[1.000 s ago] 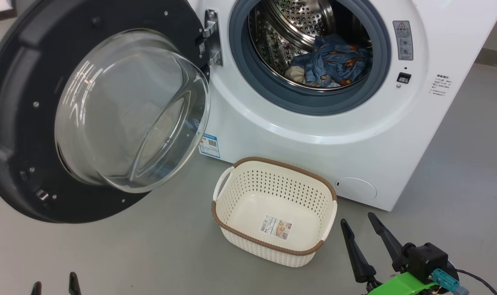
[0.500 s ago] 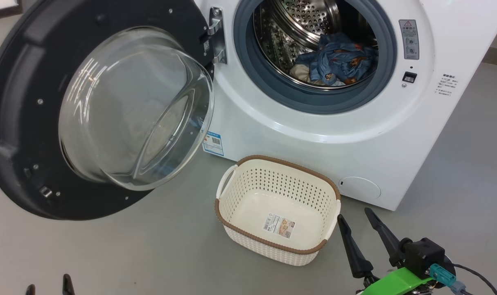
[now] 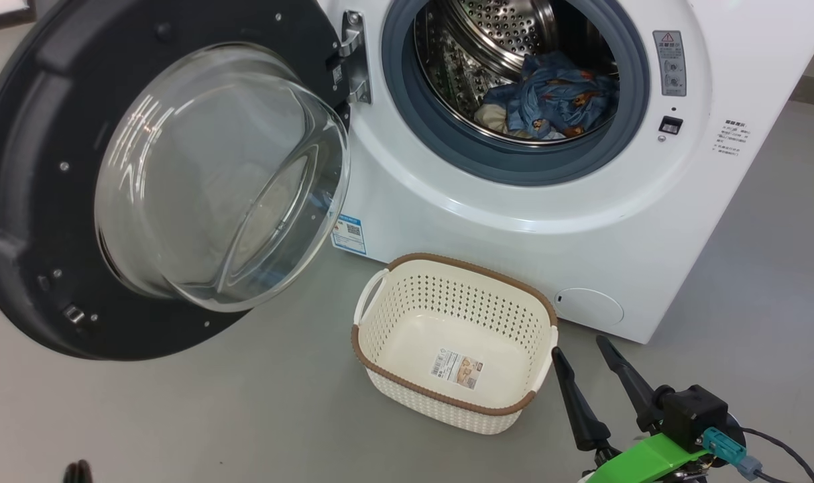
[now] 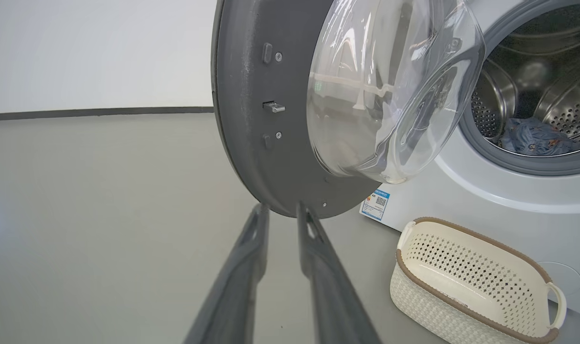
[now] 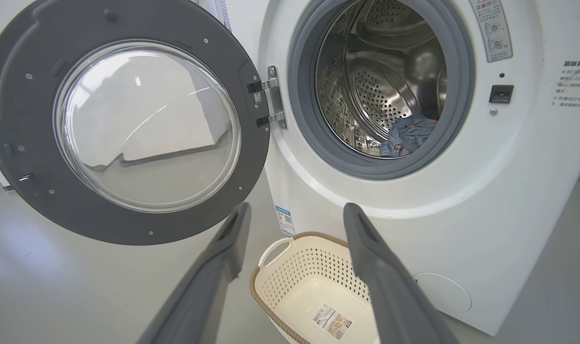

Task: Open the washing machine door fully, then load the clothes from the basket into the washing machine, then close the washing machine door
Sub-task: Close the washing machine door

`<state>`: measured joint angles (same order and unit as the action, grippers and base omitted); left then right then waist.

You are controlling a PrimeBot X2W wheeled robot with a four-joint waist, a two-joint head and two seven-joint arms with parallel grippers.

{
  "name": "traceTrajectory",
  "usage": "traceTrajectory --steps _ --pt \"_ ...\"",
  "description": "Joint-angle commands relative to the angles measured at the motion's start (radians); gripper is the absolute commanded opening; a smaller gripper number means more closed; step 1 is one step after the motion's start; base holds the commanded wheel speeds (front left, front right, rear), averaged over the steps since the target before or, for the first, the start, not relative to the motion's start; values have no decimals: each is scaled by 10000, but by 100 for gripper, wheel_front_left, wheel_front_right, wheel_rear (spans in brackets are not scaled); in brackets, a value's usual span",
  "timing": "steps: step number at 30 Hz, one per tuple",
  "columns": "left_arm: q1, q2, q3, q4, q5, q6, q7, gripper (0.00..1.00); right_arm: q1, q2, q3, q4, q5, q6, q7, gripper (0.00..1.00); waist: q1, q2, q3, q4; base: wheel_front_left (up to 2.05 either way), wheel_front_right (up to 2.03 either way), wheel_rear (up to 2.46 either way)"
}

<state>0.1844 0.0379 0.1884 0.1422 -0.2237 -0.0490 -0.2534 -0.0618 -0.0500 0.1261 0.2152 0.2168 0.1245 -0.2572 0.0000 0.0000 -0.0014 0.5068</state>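
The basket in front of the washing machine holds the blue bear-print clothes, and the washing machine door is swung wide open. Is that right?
Not quite. The basket is empty apart from the label sticker on its bottom. The clothes lie inside the drum of the washing machine, as the head view shows. The washing machine door is swung wide open, as stated.

Laundry area, washing machine [image 3: 514,221], grey floor [image 3: 246,416]
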Motion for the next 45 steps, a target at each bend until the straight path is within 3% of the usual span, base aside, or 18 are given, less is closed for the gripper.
traceTrajectory --steps 1,11,27,35,45 --pt "-258 123 334 -139 -77 -65 -84 0 -292 -3 262 -254 -193 62 -46 100 0 0 12 -1 0 0 0" --pt "-708 193 860 -45 -439 -530 -84 0 -205 -3 150 -306 -225 62 -46 100 0 0 86 -4 0 0 0" --pt "-2579 2102 2032 41 -2597 -809 -84 0 -153 -3 102 -383 -193 62 -46 100 0 0 242 -234 0 0 0" --pt "-4105 3567 2143 920 -4508 -814 242 0 -286 -3 140 -383 -262 62 -46 100 0 0 480 -382 0 0 0" --pt "-6089 5207 1852 2954 -8277 -816 1914 0 -495 -3 136 -338 -368 62 -46 100 0 0 858 -707 0 0 0"
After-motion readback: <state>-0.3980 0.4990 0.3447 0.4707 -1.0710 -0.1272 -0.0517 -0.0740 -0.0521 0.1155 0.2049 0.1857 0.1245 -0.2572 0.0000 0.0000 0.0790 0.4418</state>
